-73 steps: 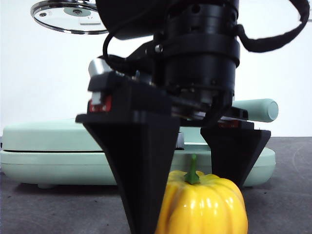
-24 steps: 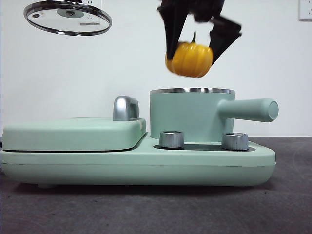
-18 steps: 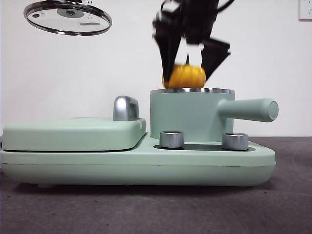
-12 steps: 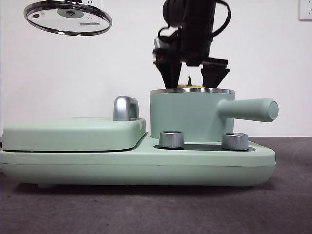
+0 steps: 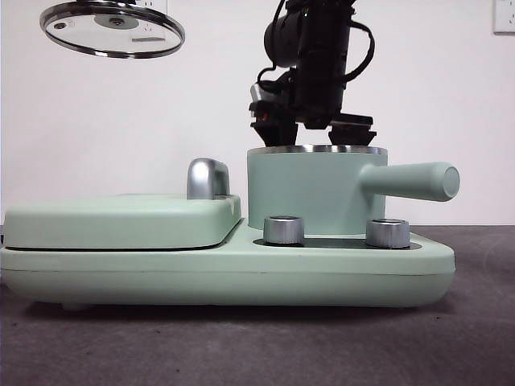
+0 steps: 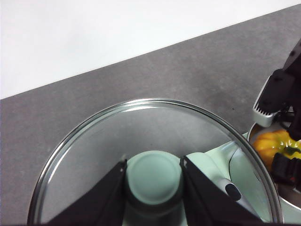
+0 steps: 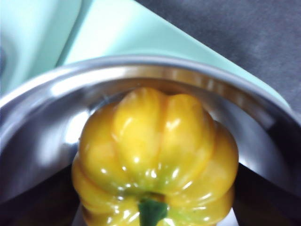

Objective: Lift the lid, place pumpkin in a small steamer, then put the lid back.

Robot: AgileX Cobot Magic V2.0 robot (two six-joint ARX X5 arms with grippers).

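Observation:
The small steamer stands on the right of the appliance base, with no lid on it. My right gripper reaches down into it from above. In the right wrist view the right gripper is shut on the pumpkin, which sits low inside the steamer's steel wall. In the front view the pumpkin is hidden in the pot. My left gripper is shut on the lid's mint-green knob and holds the lid high up at the left. The left wrist view also shows the pumpkin.
The wide mint-green appliance base carries two silver knobs and a flat griddle cover with a chrome handle. The steamer's side handle sticks out to the right. The table is dark grey.
My right gripper has lifted the pumpkin from the table, carried it over the steamer and lowered it inside, out of the front view. The lid has stayed where it was.

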